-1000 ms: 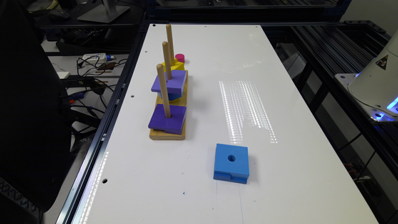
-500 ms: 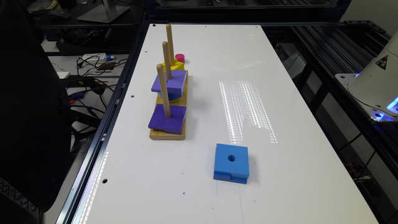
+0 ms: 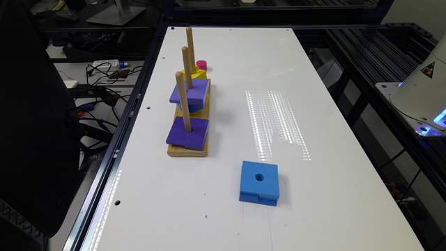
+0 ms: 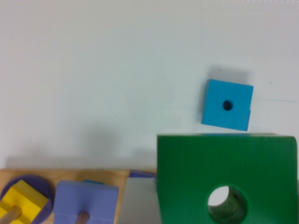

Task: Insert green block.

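The green block (image 4: 187, 177), dark green on top with a round centre hole, hangs close under the wrist camera, high above the table. My gripper (image 4: 218, 205) is shut on it; a blurred grey finger (image 4: 138, 201) lies against one side. Beneath it sits the wooden peg base (image 3: 186, 150) with three upright pegs. The near peg carries a dark purple square block (image 3: 188, 132), the middle peg a lilac square block (image 3: 191, 91), the far peg a yellow block (image 3: 195, 74). The green block hovers beside the base's near end, partly over the dark purple block.
A blue square block (image 3: 259, 183) with a centre hole lies on the white table (image 3: 313, 195), toward the exterior view's right of the base. A pink cylinder (image 3: 201, 65) stands behind the far peg. The robot's white base (image 3: 421, 94) sits at the right edge.
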Available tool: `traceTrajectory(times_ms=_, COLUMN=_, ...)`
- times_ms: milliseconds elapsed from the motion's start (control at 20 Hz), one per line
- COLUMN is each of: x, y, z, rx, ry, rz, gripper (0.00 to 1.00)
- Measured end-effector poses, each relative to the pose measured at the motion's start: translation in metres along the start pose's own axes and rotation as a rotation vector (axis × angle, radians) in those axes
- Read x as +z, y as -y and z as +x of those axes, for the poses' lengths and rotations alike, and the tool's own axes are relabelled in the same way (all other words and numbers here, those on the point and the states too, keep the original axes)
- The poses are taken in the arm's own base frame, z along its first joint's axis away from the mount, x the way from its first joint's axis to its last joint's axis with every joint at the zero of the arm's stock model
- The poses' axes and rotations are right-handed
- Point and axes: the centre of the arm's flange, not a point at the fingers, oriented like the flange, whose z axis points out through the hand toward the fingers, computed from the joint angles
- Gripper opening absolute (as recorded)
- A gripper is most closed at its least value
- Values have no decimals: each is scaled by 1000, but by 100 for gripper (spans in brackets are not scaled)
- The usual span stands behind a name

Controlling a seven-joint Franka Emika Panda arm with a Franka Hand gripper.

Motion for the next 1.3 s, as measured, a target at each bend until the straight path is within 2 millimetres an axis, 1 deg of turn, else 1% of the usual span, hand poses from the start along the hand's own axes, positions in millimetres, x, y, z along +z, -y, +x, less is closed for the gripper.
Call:
traceTrajectory(times_ms=250, x=13, y=4, z=7, rx=1, ry=1, rz=4, gripper=0)
traceTrajectory(times_ms=900, x=55, y=14, z=29, rx=2, ry=-5, rz=14, gripper=0)
traceTrajectory(times_ms=1300, x=76, y=18, z=39, rx=2, ry=-10, rz=20, gripper=0)
